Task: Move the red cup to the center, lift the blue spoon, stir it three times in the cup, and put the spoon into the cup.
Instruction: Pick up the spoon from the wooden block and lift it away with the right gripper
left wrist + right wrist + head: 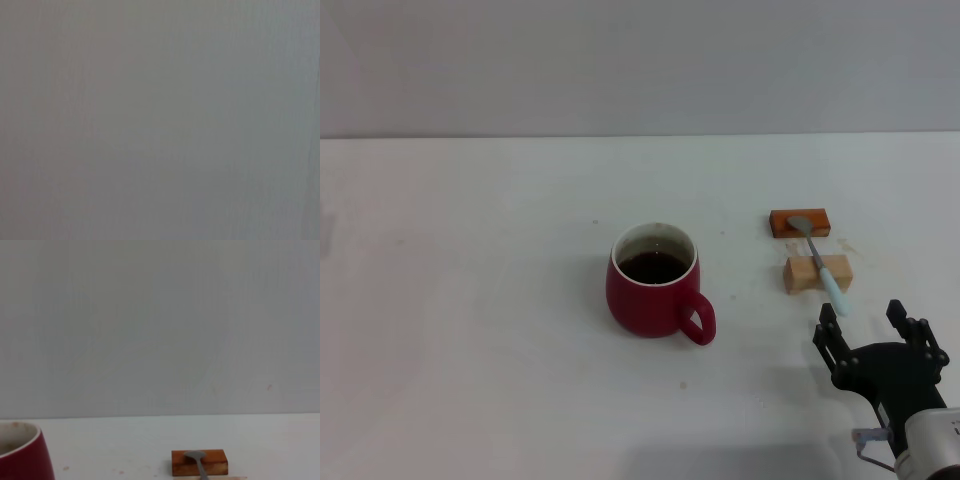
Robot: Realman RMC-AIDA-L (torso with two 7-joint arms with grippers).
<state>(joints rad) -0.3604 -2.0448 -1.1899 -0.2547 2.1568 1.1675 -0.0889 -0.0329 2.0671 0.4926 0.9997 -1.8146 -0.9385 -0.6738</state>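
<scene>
Nearest to us, the right hand (866, 318) hovers low over the white counter (470, 330) with its fingers spread, gripping nothing, just short of the handle tip of the blue spoon (823, 264). Beyond it, the spoon lies across a tan block (817, 273), its grey bowl resting on an orange-brown block (800, 223). The red cup (655, 280), holding dark liquid, stands well apart to the left, near centre; we cannot see the left hand.
</scene>
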